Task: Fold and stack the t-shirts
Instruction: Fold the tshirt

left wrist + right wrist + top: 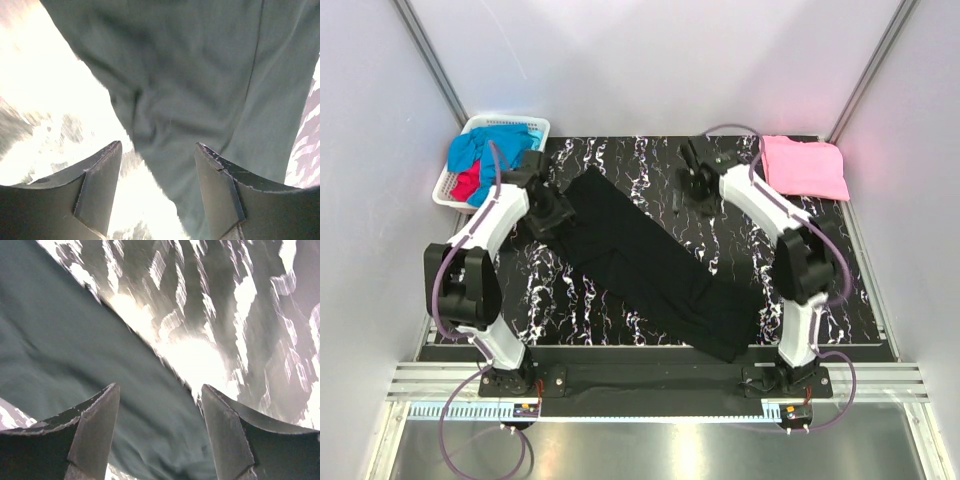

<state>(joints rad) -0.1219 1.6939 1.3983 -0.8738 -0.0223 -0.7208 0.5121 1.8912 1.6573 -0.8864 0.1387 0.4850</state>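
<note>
Cataloguing black t-shirt (650,265): one long strip, slantwise on the marbled mat (570,300).

We record its long axis running far-left to near-right. The left gripper (157,145) is nearer, at the far-left end, fingers spread, cloth ahead, nothing pinched, arm reaching forward with elbow bent. The right gripper (160,387), also spread and empty, sits off the strip's far edge. A pink t-shirt (807,167) lies folded at far right.
</note>
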